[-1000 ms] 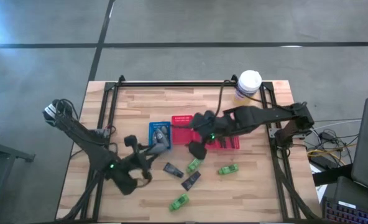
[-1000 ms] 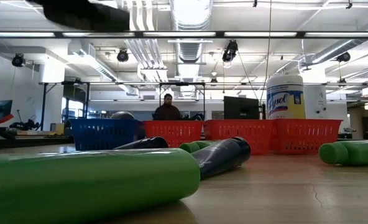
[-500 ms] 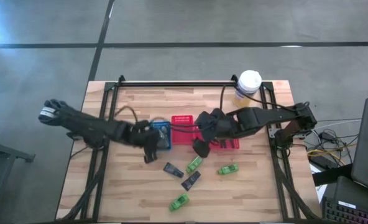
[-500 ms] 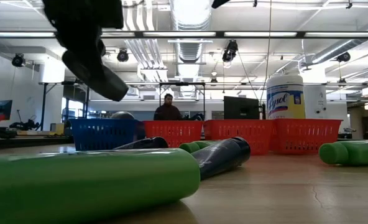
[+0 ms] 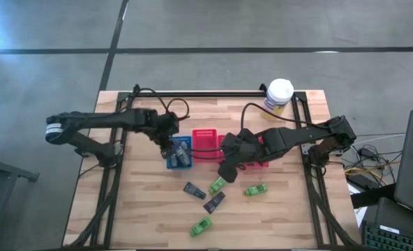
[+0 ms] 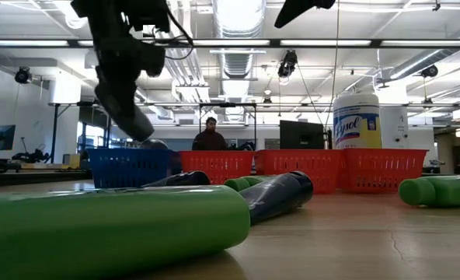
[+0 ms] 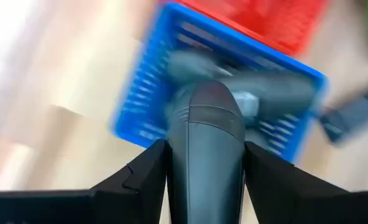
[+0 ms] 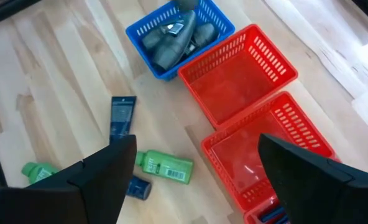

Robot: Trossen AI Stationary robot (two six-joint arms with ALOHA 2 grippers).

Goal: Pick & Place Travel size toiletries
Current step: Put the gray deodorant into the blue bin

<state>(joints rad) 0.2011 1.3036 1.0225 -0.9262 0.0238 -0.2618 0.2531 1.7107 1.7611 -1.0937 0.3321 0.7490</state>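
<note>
My left gripper [image 5: 171, 141] hangs over the blue mesh tray [image 5: 171, 163], shut on a grey oval bottle [image 7: 202, 134]. The low view shows that bottle [image 6: 130, 117] slanting down from the gripper [image 6: 121, 85]. More grey bottles [image 8: 171, 38] lie in the blue tray [image 8: 216, 20]. My right gripper [image 5: 225, 167] [image 8: 197, 146] is open and empty, held above the table beside the red trays. On the wood lie three green bottles [image 5: 218, 185] [image 5: 255, 189] [image 5: 201, 226] and two dark flat packs [image 5: 194, 189] [image 5: 214, 202]. My left gripper pinches the grey bottle's body [image 7: 202, 162] between its two fingers [image 7: 148, 171]. The bottle runs lengthwise along the fingers and sticks out beyond their tips. It is lifted clear and slants downward above the blue tray.
Three red mesh trays [image 5: 204, 143] [image 5: 255, 162] stand to the right of the blue one. The white-capped, yellow-labelled jar [image 5: 280, 94] stands at the far right corner. A black frame rail [image 5: 192, 93] runs along the far edge. A person [image 6: 210, 134] stands in the room beyond.
My left gripper has carried the grey bottle from the near-left part of the table toward the far edge. It now hangs over the blue tray, still shut on the bottle. In the low view it has dropped into sight and moved away.
</note>
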